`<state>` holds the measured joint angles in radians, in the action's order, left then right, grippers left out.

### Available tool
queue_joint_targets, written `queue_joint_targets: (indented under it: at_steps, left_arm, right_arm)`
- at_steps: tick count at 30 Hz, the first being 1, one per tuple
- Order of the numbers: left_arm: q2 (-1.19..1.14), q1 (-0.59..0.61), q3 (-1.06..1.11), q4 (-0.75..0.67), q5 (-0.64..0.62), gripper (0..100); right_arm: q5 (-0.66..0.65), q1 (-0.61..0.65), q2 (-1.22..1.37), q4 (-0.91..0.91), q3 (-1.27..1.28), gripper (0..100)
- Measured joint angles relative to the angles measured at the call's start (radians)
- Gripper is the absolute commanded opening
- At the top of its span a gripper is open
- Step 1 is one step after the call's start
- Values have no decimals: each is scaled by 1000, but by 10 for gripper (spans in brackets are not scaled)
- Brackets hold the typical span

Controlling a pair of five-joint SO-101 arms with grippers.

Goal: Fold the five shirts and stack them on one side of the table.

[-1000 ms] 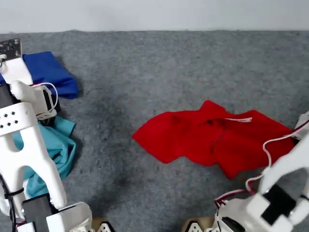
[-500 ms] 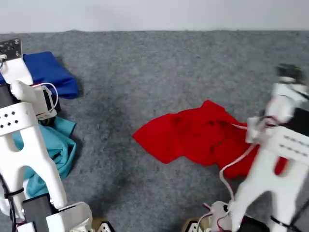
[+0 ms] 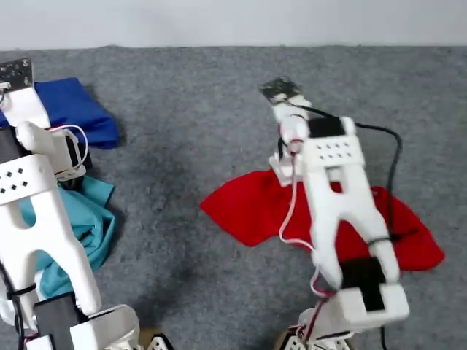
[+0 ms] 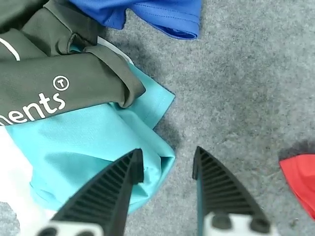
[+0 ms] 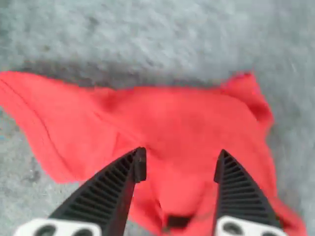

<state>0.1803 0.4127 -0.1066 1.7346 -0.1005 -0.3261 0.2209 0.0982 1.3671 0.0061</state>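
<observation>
The right claw [image 5: 180, 157] is partly open with nothing held, and it's moving over the red shirt [image 5: 162, 118]. Both fingers are aimed down at the rumpled middle of it. Whether the tips are actually touching the cloth can't be told.

What could go wrong: if the claw is closed where it is, a bunch from the middle probably gets pinched instead of an edge or corner. The shirt would then be lifted as a lump, maybe two layers at once, and no clean fold would come out of that. The grey mat [image 3: 182, 109] looks fuzzy too, so a dragged shirt could be snagged and twisted rather than slid flat.

The shirt's far hem and a pointed corner are seen beyond the fingertips, with bare mat past them. From the high view, the shirt is laid out unfolded at centre-right, partly covered by that arm.

The left claw [image 4: 167, 157] is also open and empty. One finger is over the corner of the teal shirt [image 4: 88, 142], the other over bare mat. A dark shirt [image 4: 59, 88] is draped on the teal one and a blue shirt [image 4: 162, 14] is just beyond — that heap is well apart from the red one.
</observation>
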Motion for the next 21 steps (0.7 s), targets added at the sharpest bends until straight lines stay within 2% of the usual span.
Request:
queue_joint_targets:
  at_steps: [5,12,14,18,21]
  left_arm:
    - [0,-2,0,0,0,171]
    - [0,-2,0,0,0,171]
    - [0,-2,0,0,0,171]
    - [0,0,0,0,0,171]
    - [0,0,0,0,0,171]
  right_arm:
    - [-6,66,175,55,-153,237]
    - [-6,66,428,5,-272,224]
    - [-6,66,480,0,-288,178]
    - [-74,66,529,-5,-302,2]
    - [-144,63,529,-3,-308,24]
